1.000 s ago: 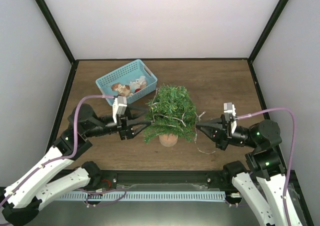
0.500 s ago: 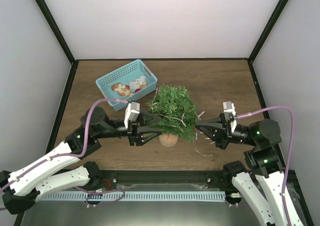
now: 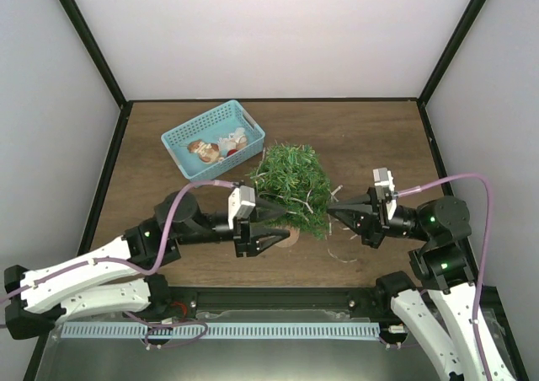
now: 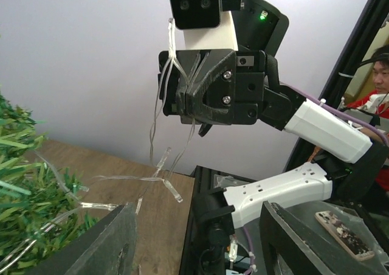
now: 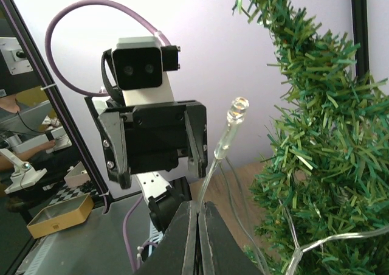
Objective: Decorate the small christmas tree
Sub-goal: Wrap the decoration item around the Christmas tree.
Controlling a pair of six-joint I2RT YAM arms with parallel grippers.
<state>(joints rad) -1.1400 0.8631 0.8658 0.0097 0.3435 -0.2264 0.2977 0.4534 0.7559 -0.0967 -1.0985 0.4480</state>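
Mid-surface (image 3: 370, 136), the small bushy green christmas tree (image 3: 290, 183) stood upright in its terracotta pot between my arms. My left claw (image 3: 288, 226), jaws spread and empty, had slid in to its lower near side. My right claw (image 3: 331, 213) stayed clenched on the clear-wired string of lights (image 5: 226, 138). I judged draping was next.

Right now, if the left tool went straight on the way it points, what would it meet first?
Probably the clear light string dangling from the right tool, shut on it farther along. The small christmas tree sits just off to the side; a finger might graze it, depth being unclear.
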